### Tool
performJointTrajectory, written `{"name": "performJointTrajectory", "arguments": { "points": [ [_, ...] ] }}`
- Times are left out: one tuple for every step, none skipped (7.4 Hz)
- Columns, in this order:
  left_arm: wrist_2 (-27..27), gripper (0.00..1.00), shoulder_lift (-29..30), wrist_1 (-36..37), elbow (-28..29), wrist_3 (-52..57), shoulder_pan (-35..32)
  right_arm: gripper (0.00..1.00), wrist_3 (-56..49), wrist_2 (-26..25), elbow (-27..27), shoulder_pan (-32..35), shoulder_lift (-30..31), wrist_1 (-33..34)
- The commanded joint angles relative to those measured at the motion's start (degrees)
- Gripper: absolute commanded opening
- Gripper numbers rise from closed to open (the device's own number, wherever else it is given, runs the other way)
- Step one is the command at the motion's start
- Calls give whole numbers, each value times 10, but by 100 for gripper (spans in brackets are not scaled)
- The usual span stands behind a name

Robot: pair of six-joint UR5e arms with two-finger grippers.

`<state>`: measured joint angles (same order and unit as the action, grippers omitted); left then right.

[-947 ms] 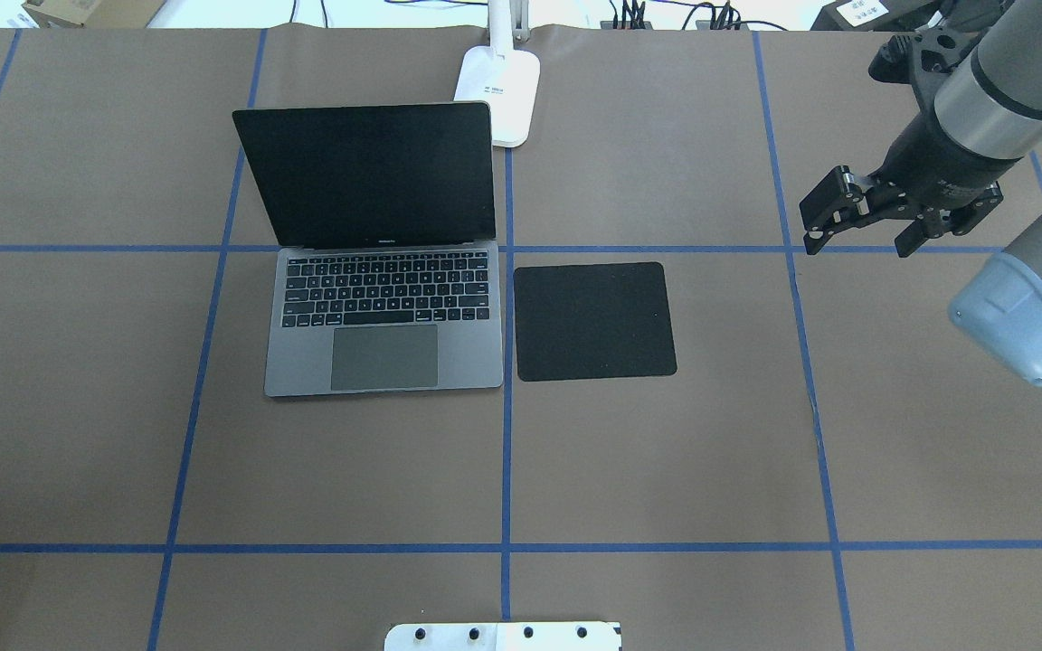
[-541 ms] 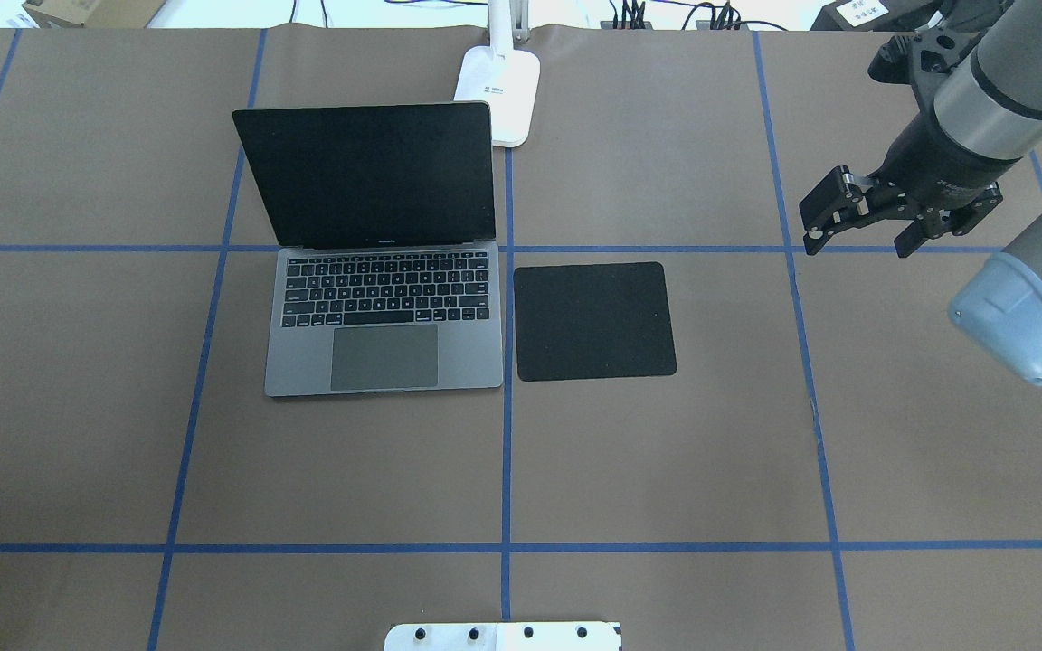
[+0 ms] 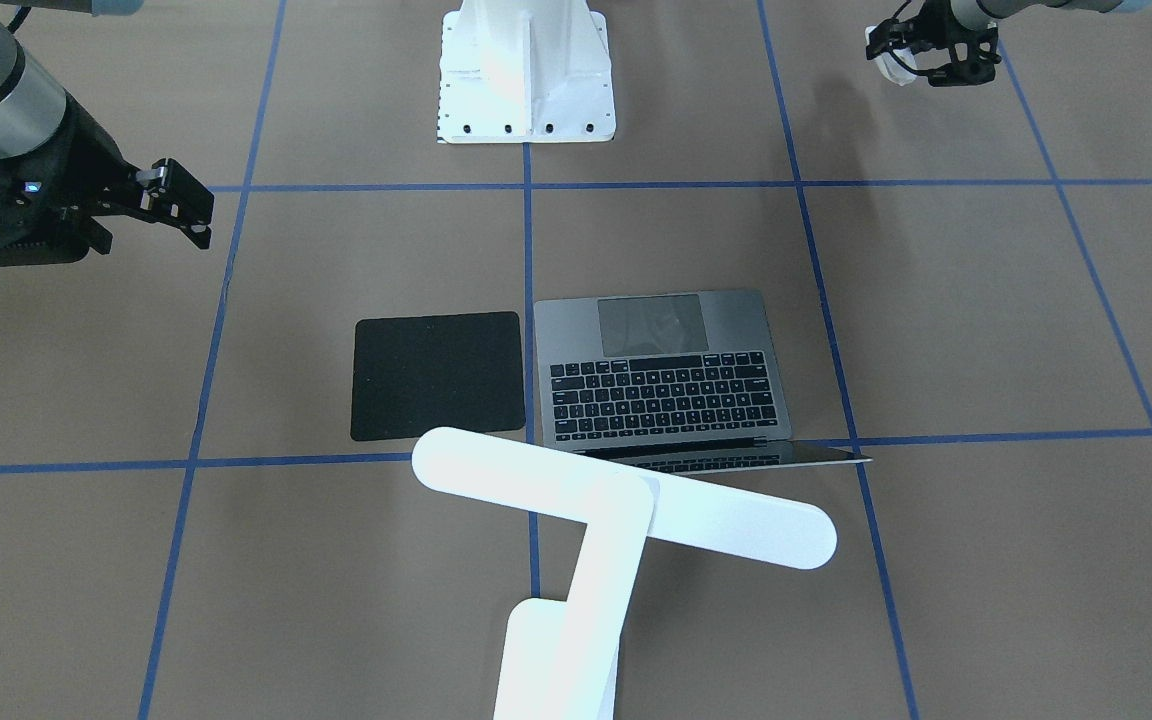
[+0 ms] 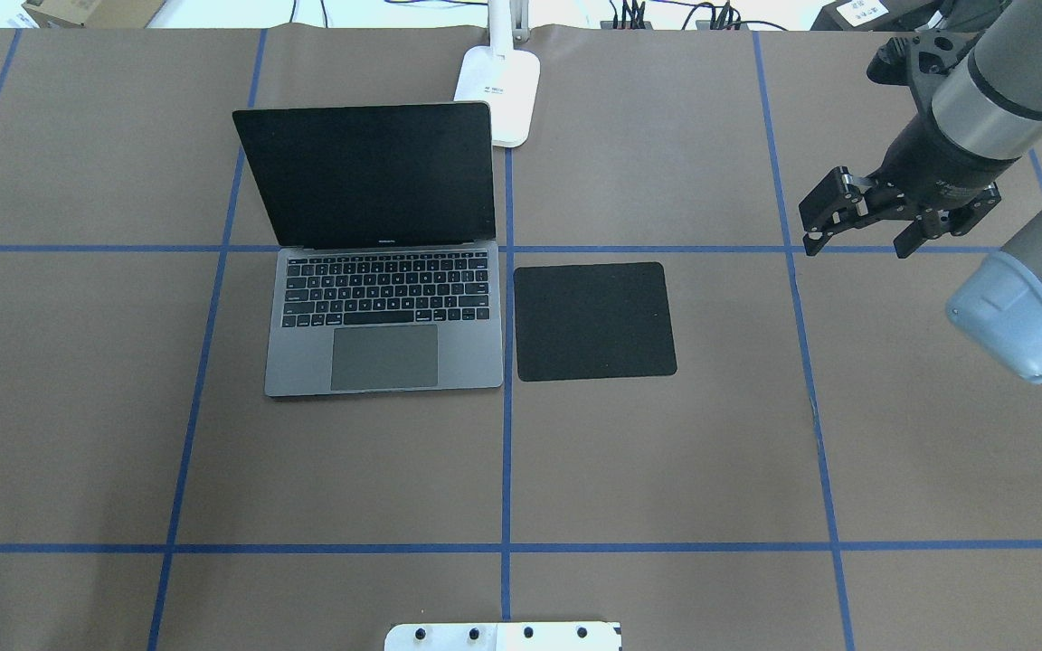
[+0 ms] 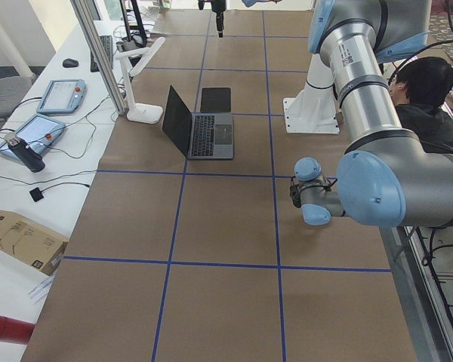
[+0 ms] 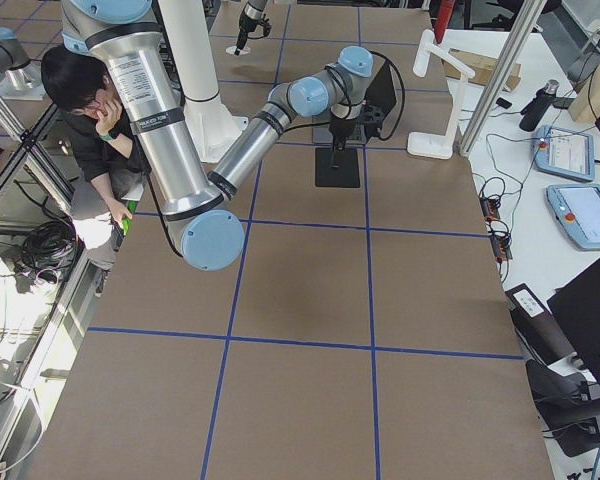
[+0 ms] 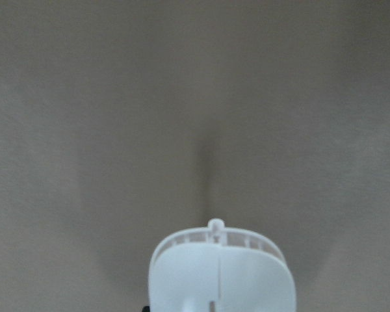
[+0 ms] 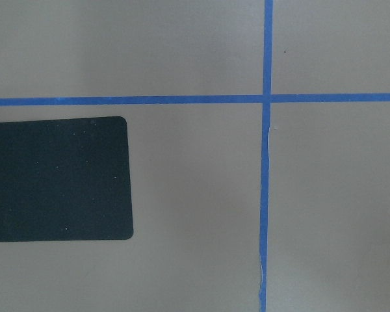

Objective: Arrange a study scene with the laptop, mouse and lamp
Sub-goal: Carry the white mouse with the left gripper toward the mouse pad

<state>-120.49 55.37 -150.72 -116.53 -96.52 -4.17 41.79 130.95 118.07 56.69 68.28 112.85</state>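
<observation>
White rounded mouse (image 7: 221, 276) sits clenched in the left claw (image 3: 921, 55); right claw (image 4: 858, 240) hangs released.

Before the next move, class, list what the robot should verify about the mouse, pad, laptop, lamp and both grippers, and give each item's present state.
1. The mouse is held in the jaws of the left gripper: ok, as far as the wrist view shows.
2. The black pad lies bare: ok.
3. The laptop is open, beside the pad: ok.
4. The lamp stands behind the laptop: ok.
5. The right gripper is open, empty and off the pad: ok.
6. The lamp is lit: cannot tell.
</observation>
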Motion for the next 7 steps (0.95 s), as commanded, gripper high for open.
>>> {"name": "performJointTrajectory", "arguments": {
  "points": [
    [-15,34,121,219,-85,-4,-48,100,-22,1,-13,1,4,-1],
    [-25,34,189,292,-85,1,-76,100,-35,1,-16,3,4,-1],
    [-26,34,282,394,-83,4,-108,100,-36,1,-16,4,5,0],
    [-30,33,390,529,-78,36,-152,100,-36,2,-16,4,6,0],
    [-31,33,509,663,-70,75,-199,100,-36,2,-20,4,6,-1],
    [-44,33,609,735,-24,78,-233,100,-36,2,-21,5,6,-1],
    [-50,33,668,736,31,78,-249,100,-36,3,-21,6,6,-1]
  ]
}}
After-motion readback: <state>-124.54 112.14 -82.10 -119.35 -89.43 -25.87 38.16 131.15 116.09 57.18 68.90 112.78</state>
